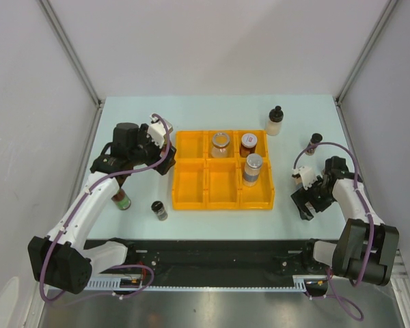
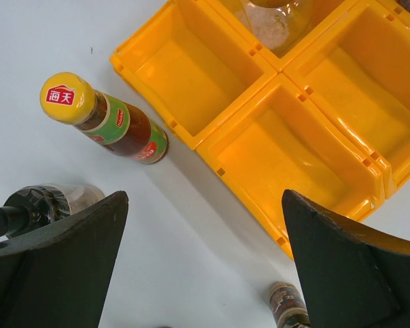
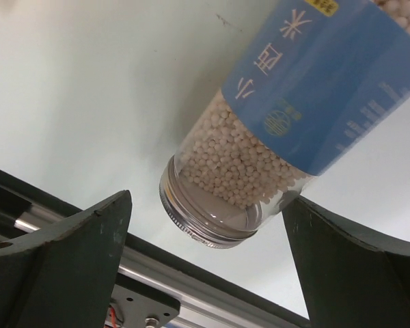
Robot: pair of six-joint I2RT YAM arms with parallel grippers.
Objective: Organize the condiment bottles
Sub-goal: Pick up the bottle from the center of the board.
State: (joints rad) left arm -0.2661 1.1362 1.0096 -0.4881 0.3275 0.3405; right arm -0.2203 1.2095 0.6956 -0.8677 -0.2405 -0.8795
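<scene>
Condiment bottles, part sorted. One blue-labelled shaker (image 3: 287, 102) lies between the spread fingers of my right gripper (image 3: 206, 198), long axis running from frame centre to upper right, silver end nearest my fingertips; contact I cannot tell. My left gripper (image 2: 205, 195) hangs released, empty, a sauce bottle (image 2: 106, 119) at upper left. Tray (image 1: 190, 186): clear jar (image 1: 221, 143) upper middle, brown jar (image 1: 249, 144) upper right, silver-lidded shaker (image 1: 252, 169) lower right.

The left pincer (image 2: 203, 198) hangs high and the right pincer (image 3: 206, 198) low, both with jaws spread wide apart.
</scene>
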